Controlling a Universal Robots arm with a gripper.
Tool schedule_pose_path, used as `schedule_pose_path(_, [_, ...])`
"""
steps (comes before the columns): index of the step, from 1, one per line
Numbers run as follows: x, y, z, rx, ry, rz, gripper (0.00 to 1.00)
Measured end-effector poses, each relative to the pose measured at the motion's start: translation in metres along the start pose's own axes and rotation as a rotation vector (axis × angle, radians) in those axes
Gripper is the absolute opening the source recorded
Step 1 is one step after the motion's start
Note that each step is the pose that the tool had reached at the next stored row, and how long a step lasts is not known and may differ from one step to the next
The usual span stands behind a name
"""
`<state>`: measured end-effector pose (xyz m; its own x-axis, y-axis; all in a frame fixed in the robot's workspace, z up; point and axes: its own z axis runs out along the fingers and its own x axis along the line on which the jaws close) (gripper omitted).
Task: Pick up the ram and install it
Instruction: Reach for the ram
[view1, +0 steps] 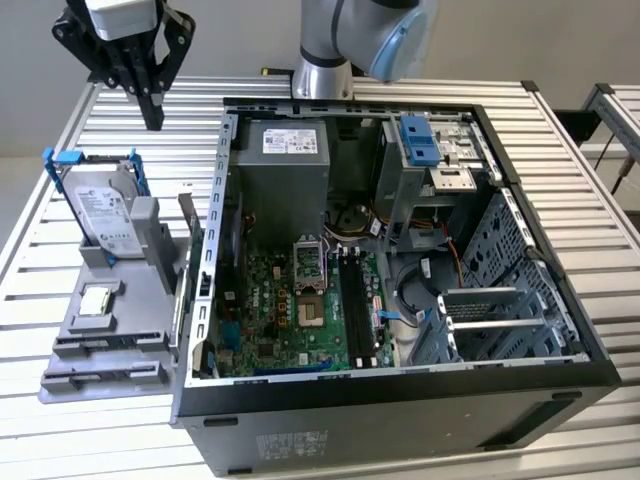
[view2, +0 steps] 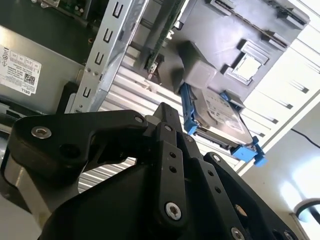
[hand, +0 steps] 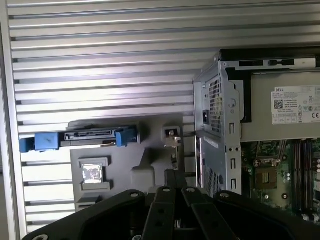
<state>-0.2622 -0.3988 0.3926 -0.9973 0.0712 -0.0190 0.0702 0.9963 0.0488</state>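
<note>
Tool (view2: 165, 116) closed and empty, ram (view2: 164, 32) on edge in grey tray (view1: 110, 335), exterior view shows motherboard (view1: 268, 312).

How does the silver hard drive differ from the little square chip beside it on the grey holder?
The hard drive is much larger than the square chip. The hard drive stands on edge, leaning; the square chip lies flat in a recess. The hard drive carries a blue bracket; the square chip has none. Both sit on the grey holder, outside the computer case.
</note>
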Motion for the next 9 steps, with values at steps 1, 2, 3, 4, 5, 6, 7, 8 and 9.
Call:
schedule_pose_path(1, [0.0027, -0.0002, -0.0001, 0.0001, 0.0000, 0.000, 0.00])
schedule_pose_path(2, [0.0056, -0.0004, -0.0001, 0.0000, 0.0000, 0.000, 0.00])
schedule_pose_path(3, [0.0089, -0.0006, -0.0002, 0.0000, 0.0000, 0.000, 0.00])
schedule_pose_path(4, [0.0118, -0.0009, -0.0003, 0.0001, 0.0000, 0.000, 0.00])
schedule_pose_path(5, [0.0150, -0.0011, -0.0004, 0.0000, 0.0000, 0.000, 0.00])
schedule_pose_path(6, [0.0183, -0.0013, -0.0004, 0.0000, 0.0000, 0.000, 0.00])
schedule_pose_path(7, [0.0218, -0.0016, -0.0005, 0.0001, 0.0000, 0.000, 0.00])
schedule_pose_path(8, [0.0253, -0.0018, -0.0006, 0.0001, 0.0001, 0.000, 0.00])
schedule_pose_path(9, [0.0289, -0.0021, -0.0007, 0.0000, 0.0000, 0.000, 0.00])
